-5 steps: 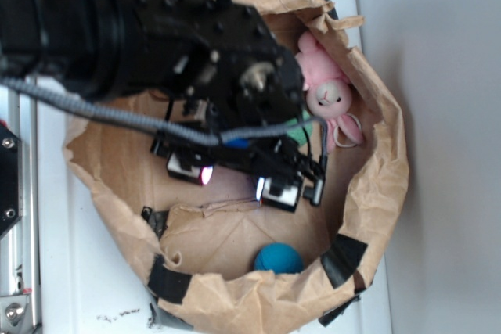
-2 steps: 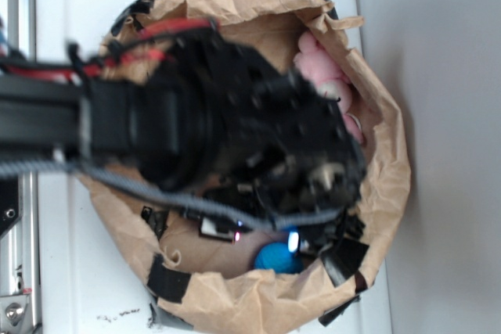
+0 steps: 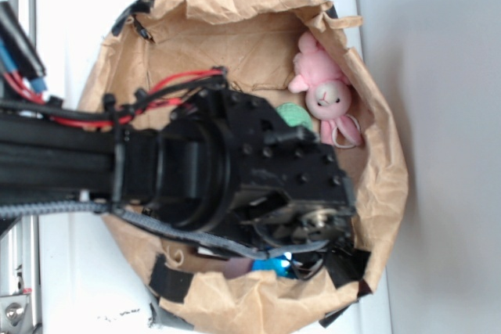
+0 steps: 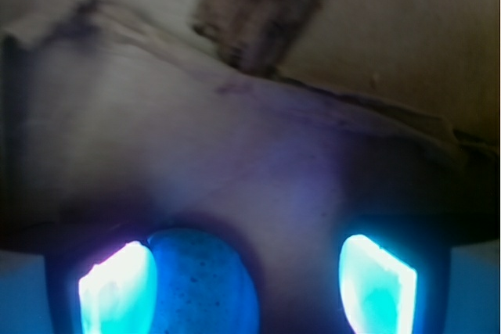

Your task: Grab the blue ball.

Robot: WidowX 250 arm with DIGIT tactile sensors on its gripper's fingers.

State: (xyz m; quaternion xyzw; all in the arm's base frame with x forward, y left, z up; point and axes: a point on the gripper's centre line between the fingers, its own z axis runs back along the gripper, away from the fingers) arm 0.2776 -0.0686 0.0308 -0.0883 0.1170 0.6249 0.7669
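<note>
The blue ball [image 4: 203, 283] lies on the brown paper floor of the bag [image 3: 383, 185], near its near rim, sitting between my spread fingertips [image 4: 117, 291] but tight against the left one, so my claw [image 4: 246, 287] is wide and off-centre. I judge I should shift left to centre it, then close gently so it doesn't roll toward the paper fold [image 4: 313, 95].

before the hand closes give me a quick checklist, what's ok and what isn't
1. Blue ball between the fingers: ok, it shows in the wrist view.
2. Ball centred in the gap: not ok, it sits against the left-of-frame finger.
3. Hand open: ok, the fingers are apart.
4. Hand low enough: cannot tell.
5. Pink bunny and green ball clear of the grasp: ok, away up the paper bag.
</note>
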